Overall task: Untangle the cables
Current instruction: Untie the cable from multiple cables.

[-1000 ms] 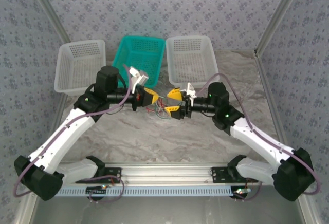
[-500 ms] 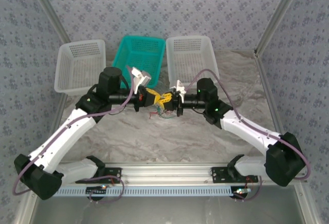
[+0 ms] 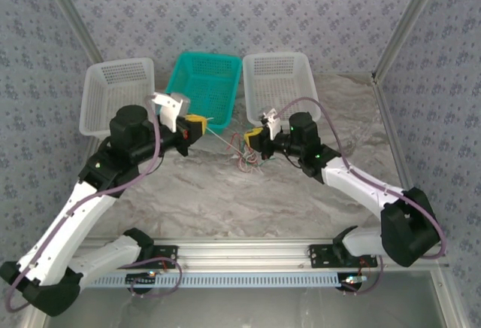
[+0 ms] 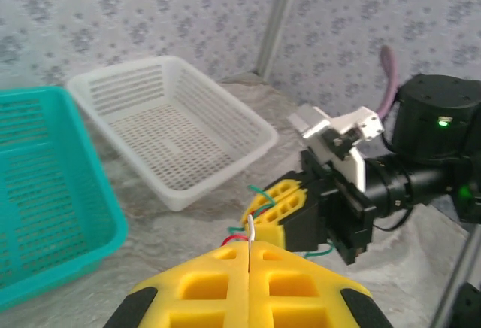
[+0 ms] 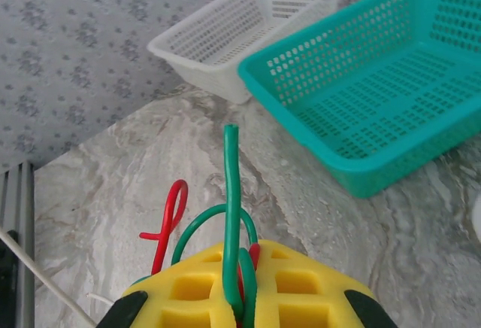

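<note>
1. white-shelled left arm is now sitting swung back toward the left white basket, where a second ago it was reaching into the middle of the marbled table. the right arm is leaning further in than it was.
2. the left gripper is staying pressed shut. it is now standing well apart from the right gripper, instead of nose to nose with it in front of the teal basket.
3. the right gripper, gaping a second ago, is now clamping tight on a green wire. a red wire is looping out just beside it, and whether that one is pinched too is hard to tell.
4. the cables are hanging in a bunch above the table just below the right gripper, much nearer to it than to the left one.
5. a pale wire is sitting nipped between the left fingers and running in a straight line back to the clump. so one strand is probably being drawn out while the rest is being anchored. its far end is still disappearing into the bunch, so the untangling is looking under way rather than finished.
</note>
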You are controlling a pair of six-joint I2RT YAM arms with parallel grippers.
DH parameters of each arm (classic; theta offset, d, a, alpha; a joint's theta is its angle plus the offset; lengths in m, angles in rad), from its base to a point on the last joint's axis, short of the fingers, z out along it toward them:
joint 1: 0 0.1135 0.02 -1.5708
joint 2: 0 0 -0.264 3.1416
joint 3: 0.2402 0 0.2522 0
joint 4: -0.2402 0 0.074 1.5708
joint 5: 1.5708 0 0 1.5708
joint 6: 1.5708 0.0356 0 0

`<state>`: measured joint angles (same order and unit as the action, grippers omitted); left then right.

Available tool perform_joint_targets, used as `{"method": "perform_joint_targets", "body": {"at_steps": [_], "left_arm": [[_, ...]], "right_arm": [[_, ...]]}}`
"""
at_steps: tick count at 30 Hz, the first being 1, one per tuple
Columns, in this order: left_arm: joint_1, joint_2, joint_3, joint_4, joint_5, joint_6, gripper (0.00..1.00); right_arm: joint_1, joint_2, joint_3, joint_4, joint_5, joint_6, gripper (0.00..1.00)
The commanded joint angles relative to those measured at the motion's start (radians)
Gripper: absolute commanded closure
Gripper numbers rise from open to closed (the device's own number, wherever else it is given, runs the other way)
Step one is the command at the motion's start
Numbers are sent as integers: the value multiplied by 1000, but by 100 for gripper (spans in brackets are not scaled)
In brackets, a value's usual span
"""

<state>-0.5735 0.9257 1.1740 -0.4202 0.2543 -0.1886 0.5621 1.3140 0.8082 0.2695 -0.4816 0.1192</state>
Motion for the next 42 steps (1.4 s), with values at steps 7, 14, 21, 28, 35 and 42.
{"method": "perform_joint_targets", "body": {"at_steps": [7,14,21,28,35,42], "left_arm": [[91,-5,114,-16,-194,-63,100],[145,-37,151,-71,-326,-66,100],[160,8,82,-40,50,-36,100],[25,165,-184,147,239,-227,48],[-167,247,-435,594,-111,-932,20],[-276,384,-361,702,-212,-968,20]], "right_arm": [[-31,28,-77,-149,280,23,90],[-106,104,-54,-381,401,398,91],[-31,61,-132,-296,316,482,91],[-47,-89,-45,-360,318,486,92],[-34,-130,20,-386,324,496,93],[-10,-123,29,-354,294,493,94]]}}
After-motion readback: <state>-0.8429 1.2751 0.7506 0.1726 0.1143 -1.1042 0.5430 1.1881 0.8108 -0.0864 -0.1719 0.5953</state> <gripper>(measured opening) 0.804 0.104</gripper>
